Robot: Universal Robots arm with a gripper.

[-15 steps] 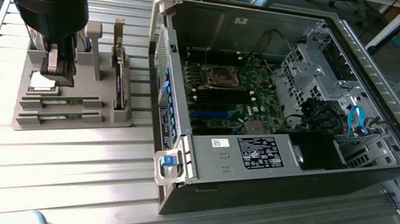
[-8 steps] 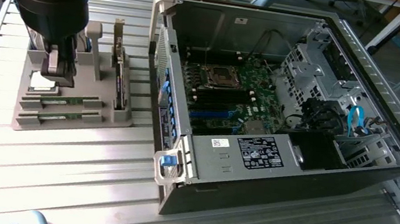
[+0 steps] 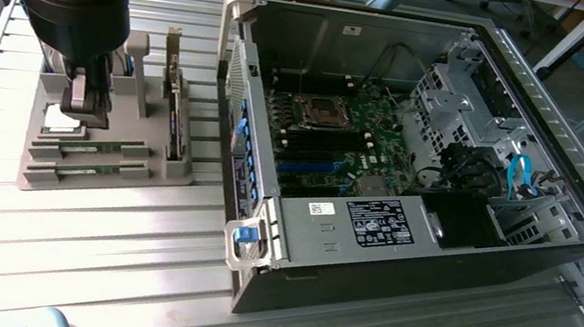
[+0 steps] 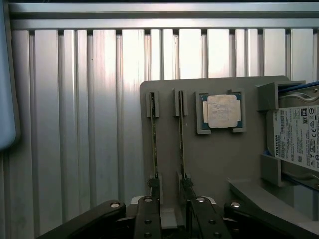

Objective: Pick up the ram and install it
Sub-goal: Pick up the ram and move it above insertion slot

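1. The tool (image 4: 174,208) is seen with its fingers spread apart and nothing gripped, low over a grey fixture tray (image 4: 219,164) on the slatted metal worktop (image 4: 75,124).
2. The ram (image 4: 181,144) is seated edge-up in a tray slot, its near end in line with one of the fingers. A second stick (image 4: 153,144) is slotted just beside it.
3. A square processor chip (image 4: 224,111) is set in a pocket farther along the tray, with a hard drive (image 4: 299,137) beside it.
4. An open computer case (image 3: 310,37) is noted well apart, at the exterior view's right.
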